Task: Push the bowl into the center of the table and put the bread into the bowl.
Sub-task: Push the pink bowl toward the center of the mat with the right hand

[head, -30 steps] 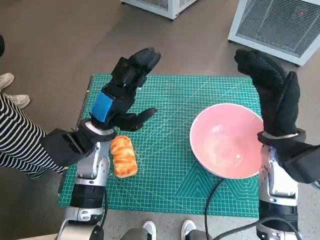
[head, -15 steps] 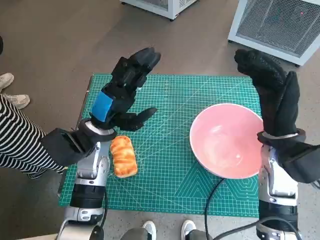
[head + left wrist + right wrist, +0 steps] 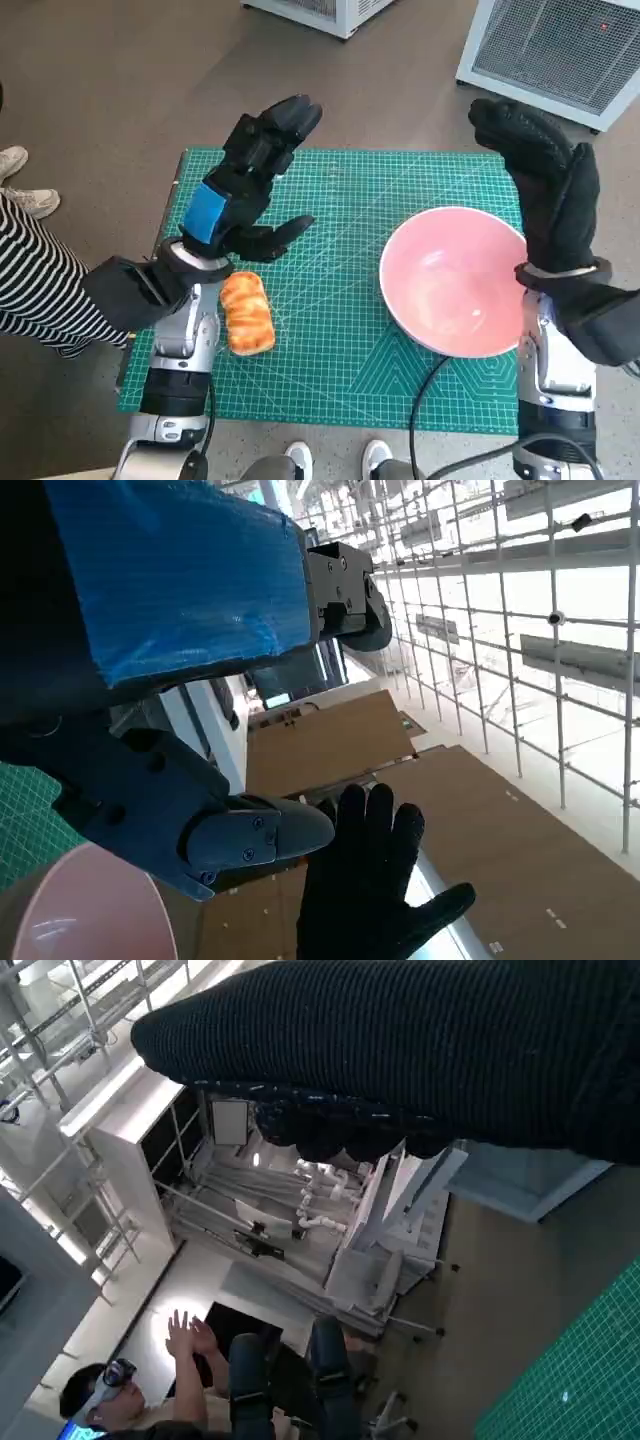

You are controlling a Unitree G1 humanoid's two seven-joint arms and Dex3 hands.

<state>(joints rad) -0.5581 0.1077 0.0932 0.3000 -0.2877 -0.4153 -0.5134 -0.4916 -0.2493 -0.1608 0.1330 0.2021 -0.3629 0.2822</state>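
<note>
Listing your desk [image 3: 330,380] stock: two raised hands, one bowl, one bread, one green mat.
Your left hand [image 3: 245,190] hangs above the mat [image 3: 330,330], fingers spread, holding nothing; the bread [image 3: 246,313] lies on the mat just below its wrist, untouched. Your right hand [image 3: 545,190] stands upright with fingers together, empty; the pink bowl [image 3: 452,281] sits on the mat right beside its palm, well apart from the bread. A person [image 3: 150,1400] shows beyond your right hand.
</note>
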